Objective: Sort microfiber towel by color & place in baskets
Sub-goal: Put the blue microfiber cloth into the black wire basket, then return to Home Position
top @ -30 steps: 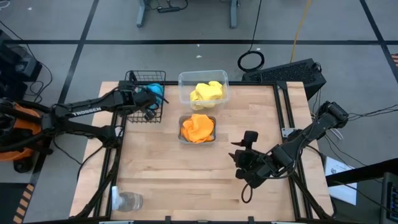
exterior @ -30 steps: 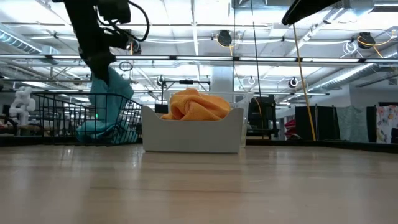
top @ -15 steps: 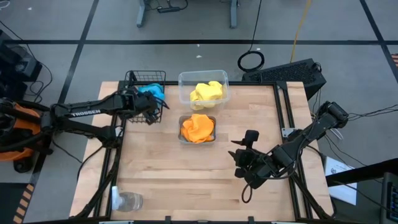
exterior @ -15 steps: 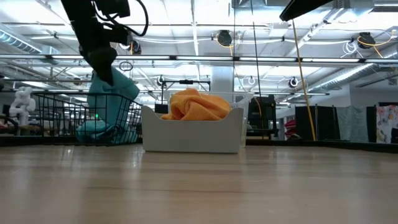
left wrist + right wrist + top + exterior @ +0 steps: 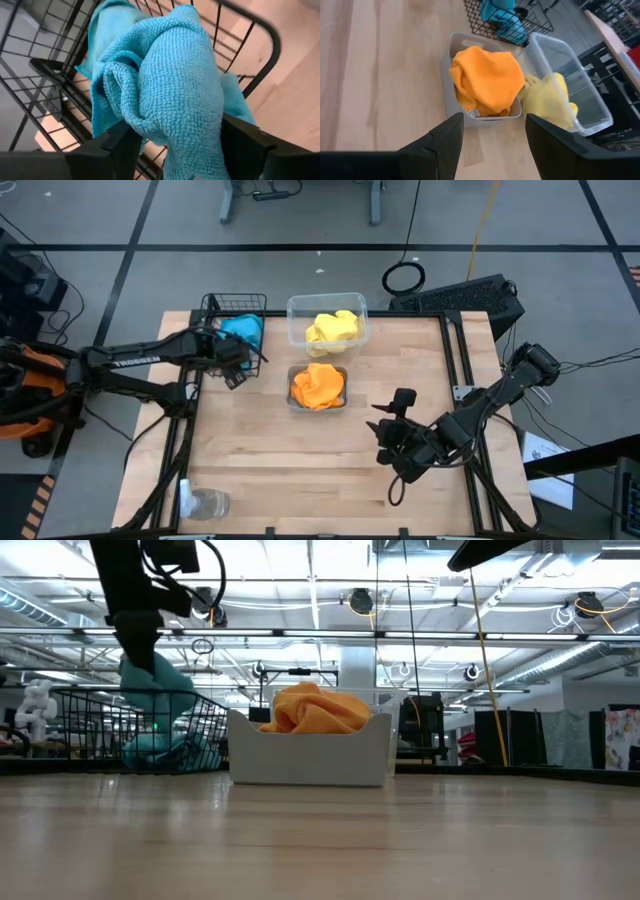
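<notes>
With our left end effector (image 5: 234, 360) released over the black wire-mesh basket (image 5: 222, 308), upper left of the surface (image 5: 300, 460), we should lift straight up so the teal towel (image 5: 170, 85) slips free inside, while our right end effector (image 5: 392, 412) waits spread open at lower right.

Teal towel (image 5: 243, 330) in wire basket (image 5: 216, 307); yellow (image 5: 331, 328) in tub (image 5: 296, 306); orange (image 5: 317, 385) in tray (image 5: 446, 80)

The only readable text is the white word "TROSSEN", printed along the dark left arm (image 5: 140, 360) in the high view; it sits at about nine o'clock from the middle of the tabletop (image 5: 300, 460). The lettering is small and only just legible. No other labels, numbers or signs can be read in any of the views.
</notes>
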`<move>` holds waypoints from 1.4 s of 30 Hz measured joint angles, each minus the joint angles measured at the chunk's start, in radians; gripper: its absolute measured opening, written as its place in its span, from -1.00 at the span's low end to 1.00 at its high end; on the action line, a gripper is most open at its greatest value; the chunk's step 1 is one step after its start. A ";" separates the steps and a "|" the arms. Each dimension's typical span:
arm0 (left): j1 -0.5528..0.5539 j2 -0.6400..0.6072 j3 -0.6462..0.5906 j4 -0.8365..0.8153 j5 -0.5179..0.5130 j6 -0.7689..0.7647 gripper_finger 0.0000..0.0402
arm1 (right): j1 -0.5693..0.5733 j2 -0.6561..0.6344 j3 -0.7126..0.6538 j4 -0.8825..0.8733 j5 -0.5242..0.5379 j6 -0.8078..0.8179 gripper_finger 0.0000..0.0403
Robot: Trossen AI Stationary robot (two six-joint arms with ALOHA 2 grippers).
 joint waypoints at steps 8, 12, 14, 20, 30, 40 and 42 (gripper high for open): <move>0.008 0.000 0.046 0.021 -0.056 0.062 0.33 | -0.029 0.000 0.000 0.029 0.013 -0.025 0.02; 0.047 0.000 0.042 0.052 -0.057 0.089 0.48 | -0.037 0.000 0.000 0.028 0.011 -0.025 0.02; 0.064 0.000 0.027 0.085 -0.053 0.117 0.53 | -0.037 0.000 0.000 0.028 0.011 -0.024 0.02; 0.122 0.000 -0.006 0.127 -0.166 0.223 0.56 | -0.035 0.000 0.000 0.028 0.006 -0.024 0.02; 0.090 -0.008 0.044 0.185 -0.219 0.201 0.56 | -0.043 0.000 0.000 0.007 0.012 -0.042 0.02; -0.133 -0.163 0.050 0.387 -0.177 0.167 0.15 | -0.098 -0.025 0.000 -0.016 -0.025 -0.222 -0.30; -0.194 -0.200 0.034 0.448 -0.153 0.169 -0.04 | -0.106 -0.056 0.000 -0.034 -0.056 -0.244 -0.48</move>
